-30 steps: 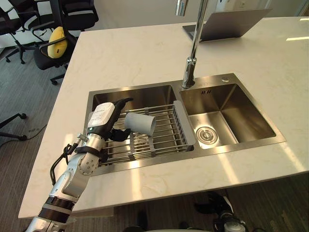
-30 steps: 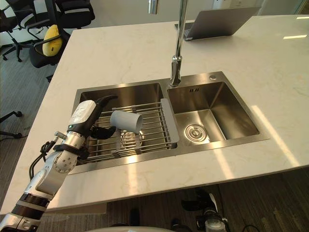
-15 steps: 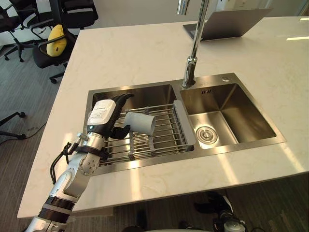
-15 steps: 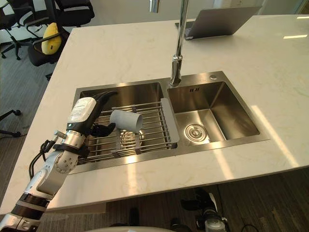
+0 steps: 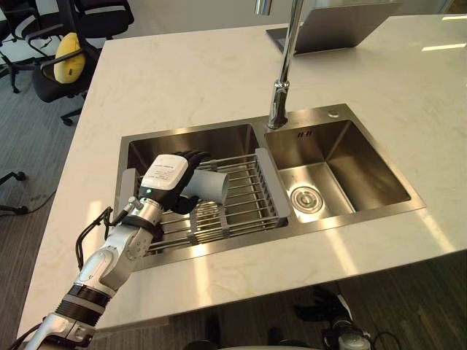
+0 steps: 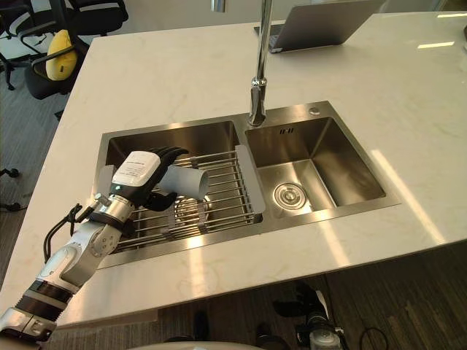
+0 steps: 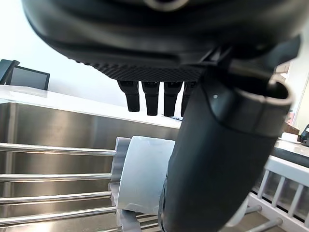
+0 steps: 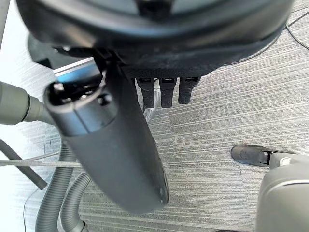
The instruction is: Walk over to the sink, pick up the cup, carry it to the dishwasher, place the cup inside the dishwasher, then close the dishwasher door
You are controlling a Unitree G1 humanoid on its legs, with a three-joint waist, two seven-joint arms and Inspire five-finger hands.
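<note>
A grey cup (image 5: 213,186) lies on its side on the wire rack (image 5: 248,200) in the left basin of the steel sink (image 5: 190,140). My left hand (image 5: 166,175) is right against the cup's closed end. Its fingers (image 5: 193,155) reach over the top of the cup and its thumb sits below, with the cup between them. In the left wrist view the fingers (image 7: 152,96) look straight and the thumb (image 7: 217,159) stands in front of the cup (image 7: 142,174). My right hand (image 8: 116,140) hangs open over the carpeted floor.
A tall tap (image 5: 281,80) rises between the two basins; the right basin (image 5: 343,171) has a drain. A laptop (image 5: 328,22) sits at the far side of the pale stone counter (image 5: 182,80). Office chairs (image 5: 58,58) stand off to the left.
The camera has shifted a little. My left hand has moved forward along the rack, so its fingers now reach over the cup's closed end. The cup has stayed in place.
</note>
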